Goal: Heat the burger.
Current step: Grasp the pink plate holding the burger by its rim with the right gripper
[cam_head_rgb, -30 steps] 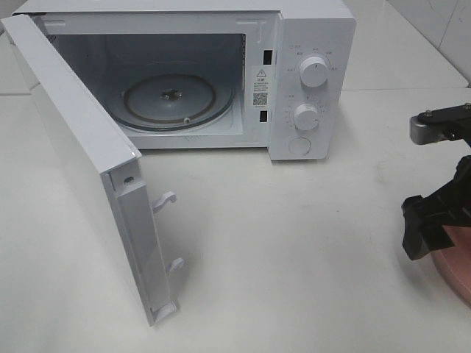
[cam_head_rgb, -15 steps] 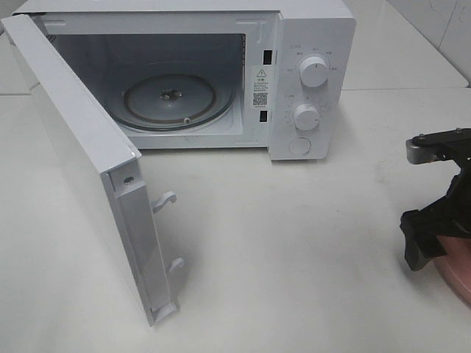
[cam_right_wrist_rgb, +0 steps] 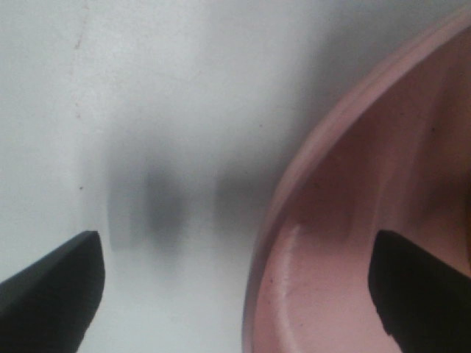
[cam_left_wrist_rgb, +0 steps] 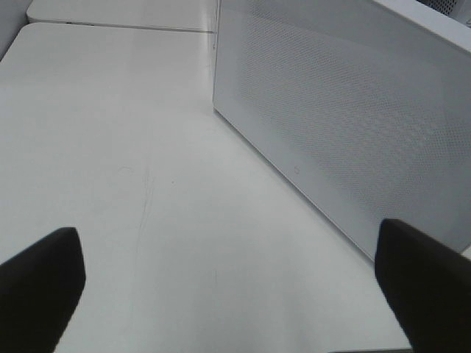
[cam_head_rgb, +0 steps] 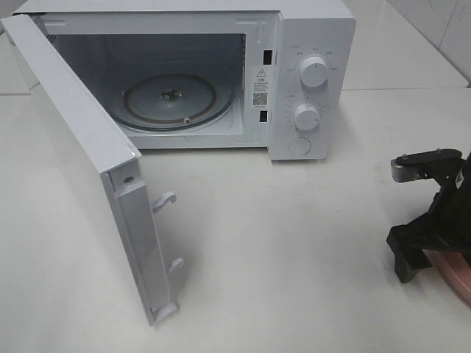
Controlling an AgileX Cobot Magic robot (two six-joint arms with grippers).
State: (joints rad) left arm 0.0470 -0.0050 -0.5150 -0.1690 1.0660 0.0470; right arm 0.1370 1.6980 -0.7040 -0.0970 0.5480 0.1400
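Note:
A brown edge of the burger shows on the plate at the right border of the right wrist view. My right gripper (cam_head_rgb: 425, 254) hangs low at the table's right edge, over the near rim of a round pink plate (cam_head_rgb: 458, 273). Seen from the right wrist, its jaws are open and straddle the plate's rim (cam_right_wrist_rgb: 294, 213): one finger (cam_right_wrist_rgb: 51, 287) is over bare table, the other (cam_right_wrist_rgb: 419, 290) over the plate's inside. Only the rim is between them. My left gripper (cam_left_wrist_rgb: 232, 294) is open and empty beside the microwave's perforated open door (cam_left_wrist_rgb: 346, 125); it is outside the exterior high view.
The white microwave (cam_head_rgb: 313, 73) stands at the back with its door (cam_head_rgb: 81, 162) swung wide open toward the front left. The glass turntable (cam_head_rgb: 173, 99) inside is bare. Two knobs and a button sit on its right panel. White tabletop (cam_head_rgb: 294, 243) lies between microwave and plate.
My right gripper has come down and shifted left, closer to the table and the pink plate's rim. Its jaws stayed open. The microwave and door have not moved.

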